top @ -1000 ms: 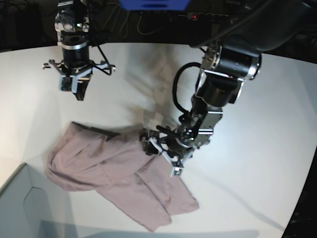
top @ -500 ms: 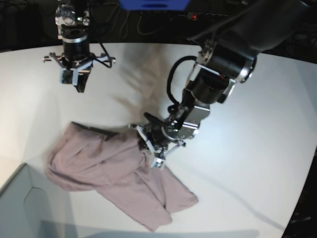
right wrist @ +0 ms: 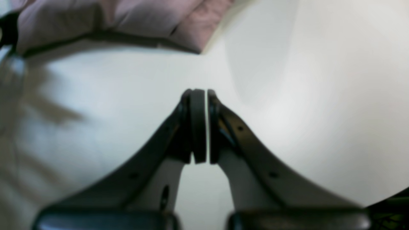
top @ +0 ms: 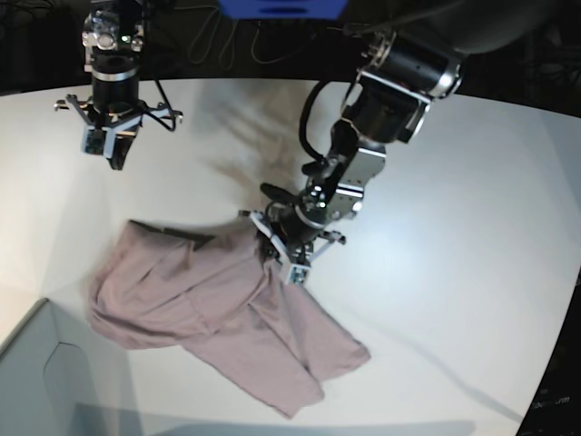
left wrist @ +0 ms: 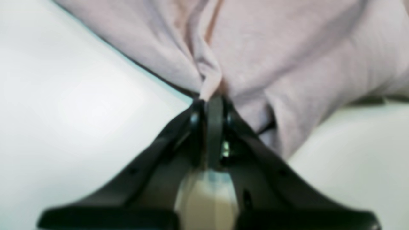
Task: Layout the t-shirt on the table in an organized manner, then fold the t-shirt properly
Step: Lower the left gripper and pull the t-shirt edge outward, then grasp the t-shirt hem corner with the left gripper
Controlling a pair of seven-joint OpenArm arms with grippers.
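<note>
Our left gripper (left wrist: 212,102) pinches only a thin t-shirt (top: 218,313) fold mid-frame, which may slip; the right gripper (right wrist: 203,124), upper left, is clenched on nothing.

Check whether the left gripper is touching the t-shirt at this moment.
Touching. In the left wrist view the left gripper is shut on a pinched fold of the t-shirt, and cloth runs straight into the closed tips.

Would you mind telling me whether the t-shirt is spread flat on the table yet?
Not yet. The t-shirt lies crumpled in overlapping folds on the table, and the left gripper is shut on a bunched pinch of its fabric.
</note>
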